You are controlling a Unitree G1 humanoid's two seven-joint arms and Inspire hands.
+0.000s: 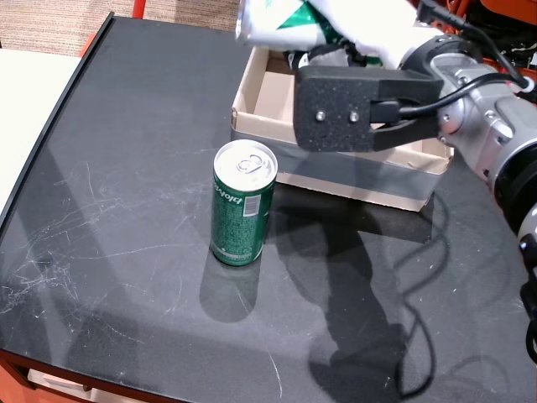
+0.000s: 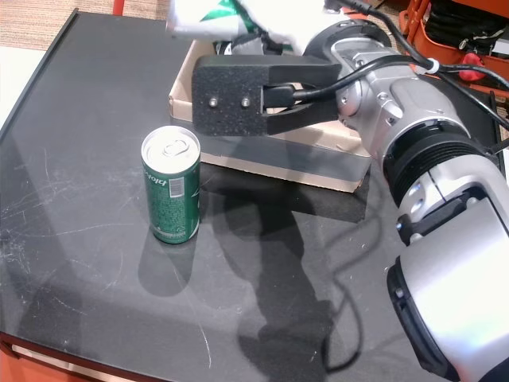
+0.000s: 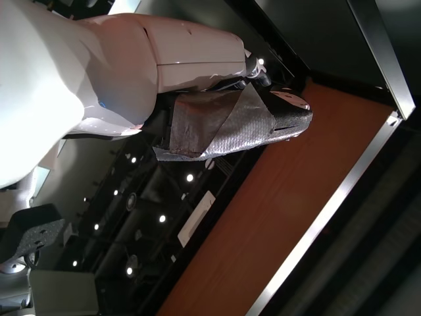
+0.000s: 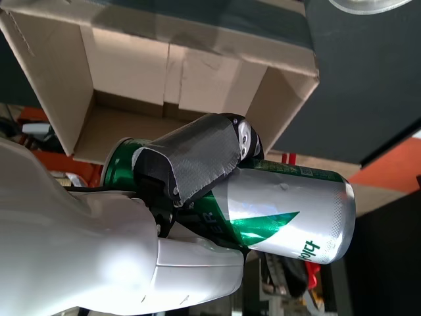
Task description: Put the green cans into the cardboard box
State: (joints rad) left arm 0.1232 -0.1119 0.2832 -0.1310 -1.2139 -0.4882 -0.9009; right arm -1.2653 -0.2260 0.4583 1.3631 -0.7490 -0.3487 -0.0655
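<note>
One green can (image 1: 243, 206) (image 2: 171, 187) stands upright on the black table, in front of the cardboard box's left corner. The open cardboard box (image 1: 252, 84) (image 2: 184, 89) (image 4: 72, 85) sits at the back of the table. My right hand (image 1: 369, 42) (image 2: 274, 32) (image 4: 191, 164) is shut on a second green and silver can (image 1: 281, 23) (image 2: 199, 20) (image 4: 283, 210). That can is held sideways in the air above the box's far left part. My left hand (image 3: 230, 122) appears only in its wrist view, off the table, fingers extended and holding nothing.
A black foam block (image 1: 344, 105) (image 2: 238, 95) on my right wrist hides part of the box. The black table (image 1: 126, 126) (image 2: 79, 318) has a raised edge on the left. Orange equipment (image 2: 469, 40) stands behind the table at the right.
</note>
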